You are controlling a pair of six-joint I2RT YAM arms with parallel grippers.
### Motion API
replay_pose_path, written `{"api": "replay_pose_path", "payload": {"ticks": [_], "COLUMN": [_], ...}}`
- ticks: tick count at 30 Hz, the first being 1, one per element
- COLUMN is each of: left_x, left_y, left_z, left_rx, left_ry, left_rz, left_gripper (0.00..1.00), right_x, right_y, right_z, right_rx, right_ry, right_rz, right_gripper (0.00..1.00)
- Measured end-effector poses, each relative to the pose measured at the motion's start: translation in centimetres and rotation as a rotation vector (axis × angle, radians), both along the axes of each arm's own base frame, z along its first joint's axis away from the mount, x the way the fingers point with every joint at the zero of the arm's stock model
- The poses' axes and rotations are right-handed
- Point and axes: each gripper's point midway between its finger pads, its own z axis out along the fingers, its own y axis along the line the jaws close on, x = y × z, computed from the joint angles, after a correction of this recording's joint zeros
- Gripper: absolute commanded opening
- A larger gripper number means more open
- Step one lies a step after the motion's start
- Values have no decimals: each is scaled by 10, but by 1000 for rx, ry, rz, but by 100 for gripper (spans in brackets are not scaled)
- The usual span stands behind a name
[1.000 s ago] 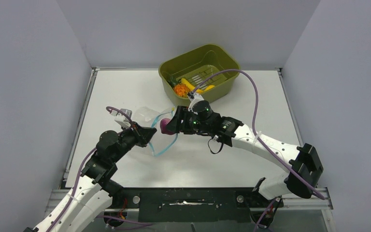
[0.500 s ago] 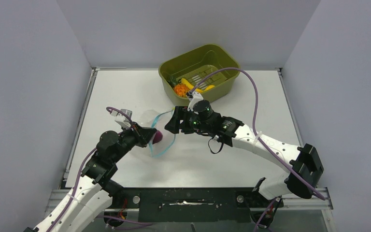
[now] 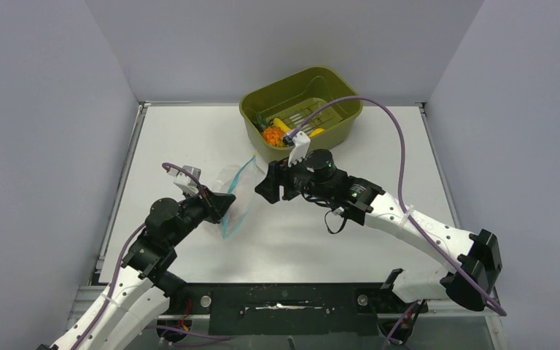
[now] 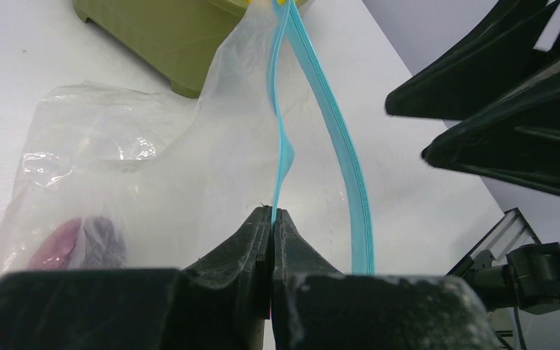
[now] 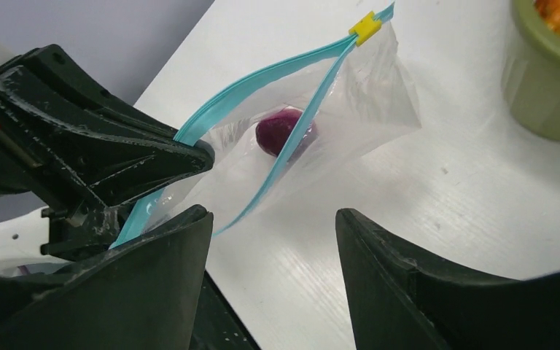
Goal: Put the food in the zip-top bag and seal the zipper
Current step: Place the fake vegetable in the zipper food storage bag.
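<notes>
Looking in now: a white table point(image 3: 182, 138) makes the floor of this little booth, its matte top catching a soft sheen of overhead light towards the near side, with only faint, soft-edged shadows. Plain pale grey-lilac panels box it in, the back wall point(image 3: 277, 44) straight across the far edge, the left wall point(image 3: 36, 146) and the right wall point(image 3: 525, 131) closing off either flank, all evenly lit. Along the near edge there's a silver metal rail point(image 3: 91, 295) with a black plate point(image 3: 284, 302) at its middle, and a thin metal strip point(image 3: 120, 189) runs up the table's left side.
</notes>
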Motion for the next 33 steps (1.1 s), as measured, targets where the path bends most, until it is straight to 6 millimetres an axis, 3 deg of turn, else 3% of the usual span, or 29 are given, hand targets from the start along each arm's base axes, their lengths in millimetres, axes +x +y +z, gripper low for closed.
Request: {"api": "replay_pose_path", "payload": {"ticks": [5,11,17,24,33], "left_x": [-1,-5,-15,-22,-24], "left_y": [4,6,4,0,-2], "left_z": [-6,-17,-24,-17,-17], "left_rx": [58,153,216,219,226], "left_ry": [-16,-40,-63,-116,-122], "left_rz": [-7,-45,-121,-173,-197], "left_gripper": [0,0,0,0,0], "right_x": [12,60,83,128,167], "right_y": [-21,-69,-86,-120,-122], "right_z": [22,26,6,-43,-62], "right_rx": [-50,-177,-341,-506,-615], "right_ry": [-184,-366,-498,-484,-534], "right_rz": [29,9,119,257,419], "right_gripper": [66,68,69,71,70]}}
